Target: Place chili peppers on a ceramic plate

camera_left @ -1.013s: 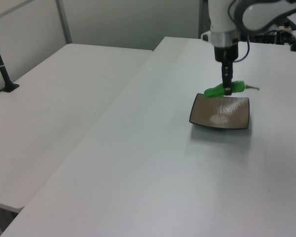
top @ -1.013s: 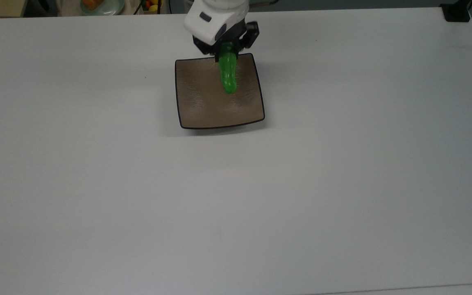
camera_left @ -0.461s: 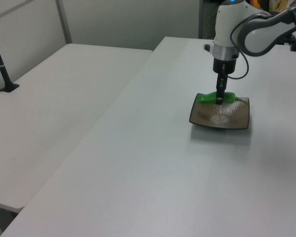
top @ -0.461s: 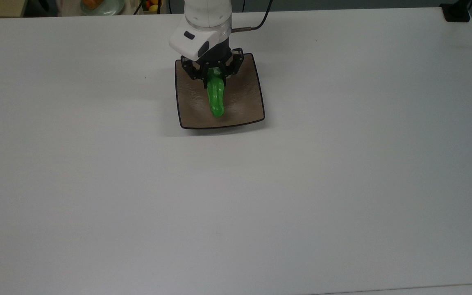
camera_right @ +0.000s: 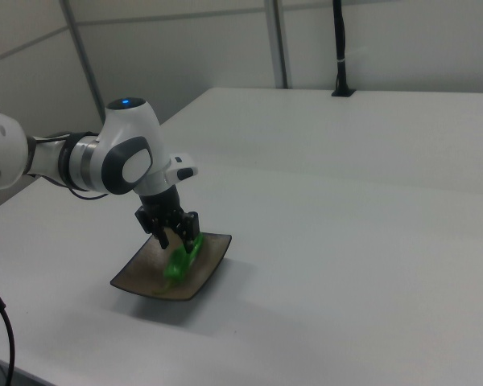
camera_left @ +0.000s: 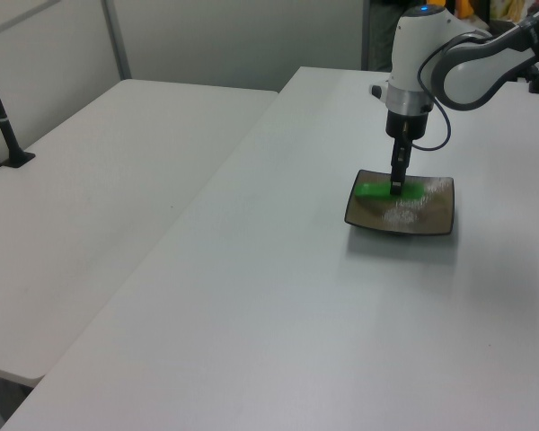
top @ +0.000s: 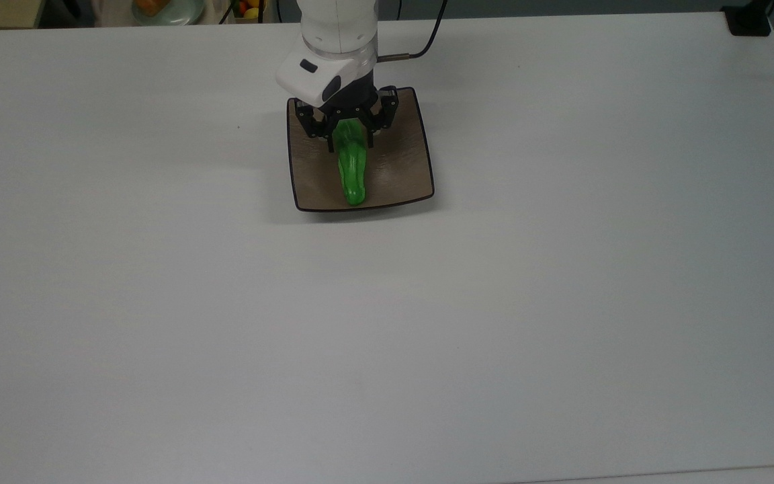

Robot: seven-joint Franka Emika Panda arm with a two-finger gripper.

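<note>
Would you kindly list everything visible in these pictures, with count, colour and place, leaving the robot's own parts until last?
Glossy wrinkled green chili pepper: one, bright green, lying lengthwise on the plate.
Square shallow taupe-brown ceramic plate: one, brown with a dark rim, on the table towards the top view's upper middle.
Large white table: one, white, under the plate.
Second white table: one, white, at the left view's left.
Black post base: one, black, at the top view's upper right corner.
White robot arm: one, white and grey, reaching over the plate.
Gripper: one, black fingers, either side of the pepper's upper end.
</note>
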